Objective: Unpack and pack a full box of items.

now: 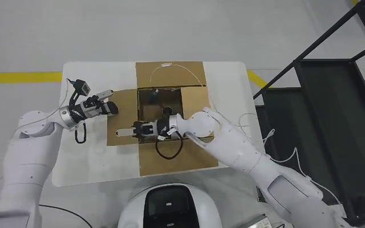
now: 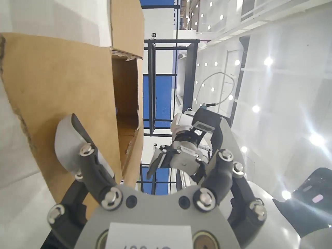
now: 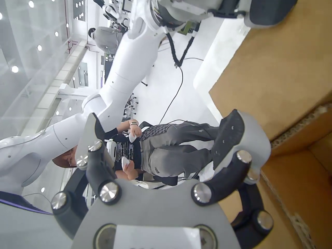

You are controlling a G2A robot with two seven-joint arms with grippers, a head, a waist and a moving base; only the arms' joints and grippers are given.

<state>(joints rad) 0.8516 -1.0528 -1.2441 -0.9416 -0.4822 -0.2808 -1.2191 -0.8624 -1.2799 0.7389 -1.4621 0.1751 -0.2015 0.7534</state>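
Brown corrugated cardboard box (image 1: 171, 77) stood on the white rectangular table (image 1: 85, 165), three flaps folded out flat, the right one lying inward over part of the opening. The left gripper (image 1: 110, 107) sat at the outer edge of the box's left flap (image 1: 126, 118), jaws spread, holding nothing. Whether it touched the cardboard could not be told. The right gripper (image 1: 124, 133) lay across the box's near left corner, above the same flap, jaws likewise spread and empty. Judgement: with both grippers outside the opening and over that flap, they were probably just moving over it, not keeping it down. Inside the box a few dark items (image 1: 168, 109) lay low on the floor, one roundish, too dim to identify. A thin white cord (image 1: 171, 67) looped over the box's far flap.
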